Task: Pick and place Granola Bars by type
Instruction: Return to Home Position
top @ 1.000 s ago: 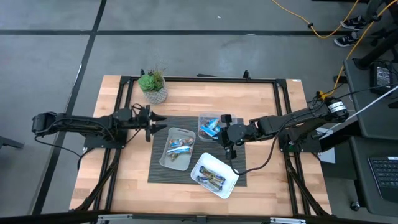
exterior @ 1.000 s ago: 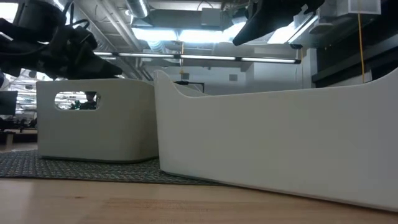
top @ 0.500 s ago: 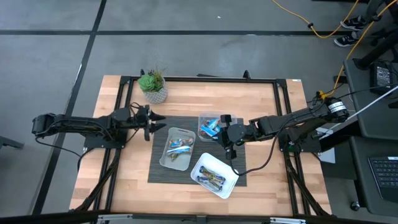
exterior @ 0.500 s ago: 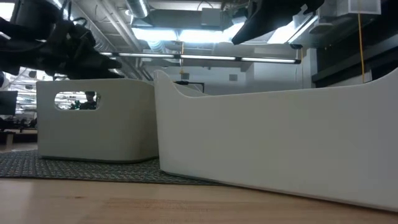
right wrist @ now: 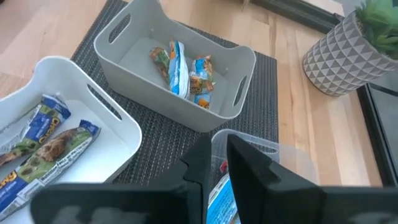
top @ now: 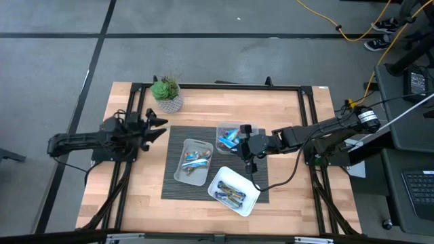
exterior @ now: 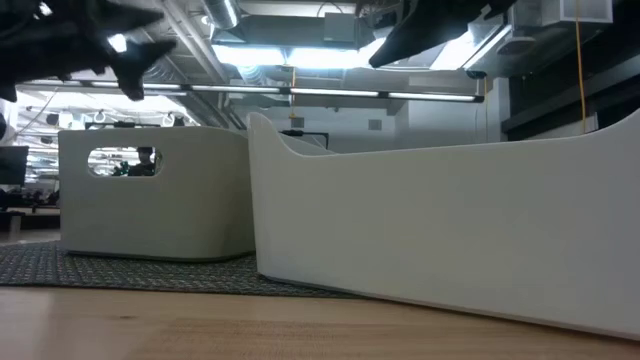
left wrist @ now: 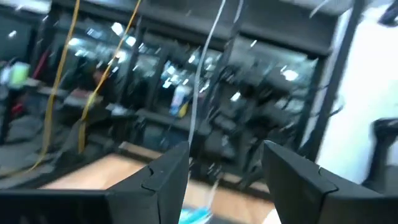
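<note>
Your left gripper (top: 157,125) hangs over bare desk (top: 285,115) just off the left edge of the mat (top: 169,183), near the potted plant (top: 167,93). Its jaws are released and empty, with open wood around it. Your right gripper (right wrist: 219,146) is above the clear bin (right wrist: 261,149), jaws clenched on nothing. The Granola Bars (right wrist: 183,71) lie inside all 3 bins, with none loose on the desk. The grey bin (right wrist: 155,102) is on the left half of the mat, and the white bin (right wrist: 118,118) sits close beside it at the mat's front edge.
</note>
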Motion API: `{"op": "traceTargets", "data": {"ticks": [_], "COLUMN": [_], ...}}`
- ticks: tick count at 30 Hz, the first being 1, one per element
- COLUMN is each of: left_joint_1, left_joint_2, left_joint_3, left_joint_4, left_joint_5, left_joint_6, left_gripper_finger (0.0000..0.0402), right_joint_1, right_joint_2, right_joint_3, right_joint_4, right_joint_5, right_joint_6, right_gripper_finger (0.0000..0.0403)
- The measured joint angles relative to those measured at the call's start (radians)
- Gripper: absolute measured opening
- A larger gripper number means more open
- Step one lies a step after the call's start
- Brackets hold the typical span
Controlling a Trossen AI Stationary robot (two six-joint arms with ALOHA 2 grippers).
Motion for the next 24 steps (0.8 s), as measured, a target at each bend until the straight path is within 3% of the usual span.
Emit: {"op": "traceTargets", "data": {"ticks": [4, 8, 18, 24], "left_joint_1": [-0.047, -0.079, -0.092, -0.09], "left_joint_2": [-0.081, -0.081, -0.075, -0.074], "left_joint_3": [0.0, 0.0, 0.0, 0.0], "left_joint_4": [0.009, 0.071, 0.048, -0.196], "left_joint_5": [0.0, 0.003, 0.004, -0.068], "left_joint_6": [0.0, 0.0, 0.003, 0.275], "left_gripper_finger": [0.0191, 0.0189, 0.0189, 0.0192], "right_joint_1": [0.0, 0.0, 0.0, 0.0], "right_joint_2": [0.0, 0.0, 0.0, 0.0], "right_joint_3": [0.0, 0.0, 0.0, 0.0], "right_joint_4": [0.019, 0.039, 0.051, 0.051], "right_joint_5": [0.0, 0.0, -0.003, -0.009], "right_joint_6": [-0.008, -0.033, -0.051, -0.051], "right_gripper_finger": [0.0056, 0.0056, 0.0056, 0.0056]}}
